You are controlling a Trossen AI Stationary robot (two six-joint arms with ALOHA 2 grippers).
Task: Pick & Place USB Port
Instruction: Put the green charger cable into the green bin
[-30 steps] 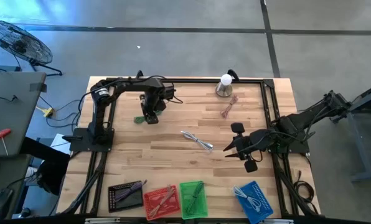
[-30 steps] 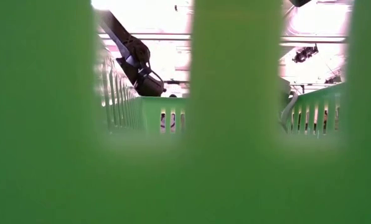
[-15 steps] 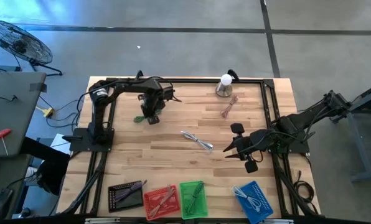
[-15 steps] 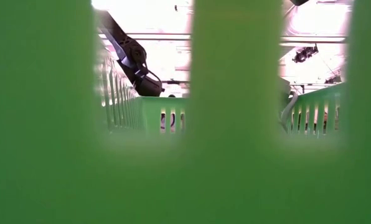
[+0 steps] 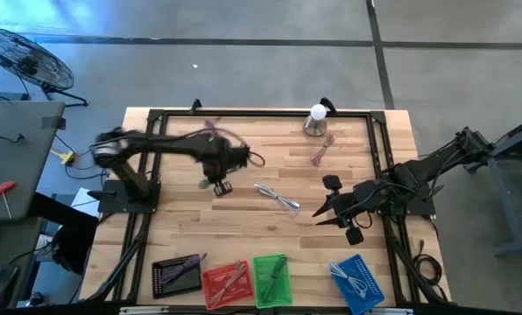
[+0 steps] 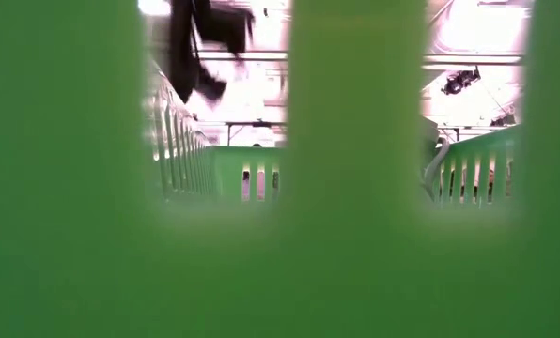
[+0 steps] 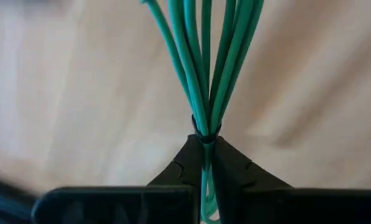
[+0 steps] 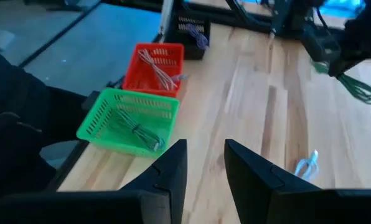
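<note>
Green cable bundle (image 7: 204,68) is hanging pinched between the left gripper's (image 5: 219,181) fingers (gripped right at its black tie), above the wooden table (image 5: 243,227) left of centre. Further right, a white cable (image 5: 277,199) is lying mid-table. The right gripper (image 5: 331,208) is hovering near the table's right side, fingers (image 8: 167,171) slightly spread and holding nothing.

Legible text, labels, brands, numbers, signs: none. No readable marking on bench (image 5: 243,210), baskets, cables or either arm.
</note>
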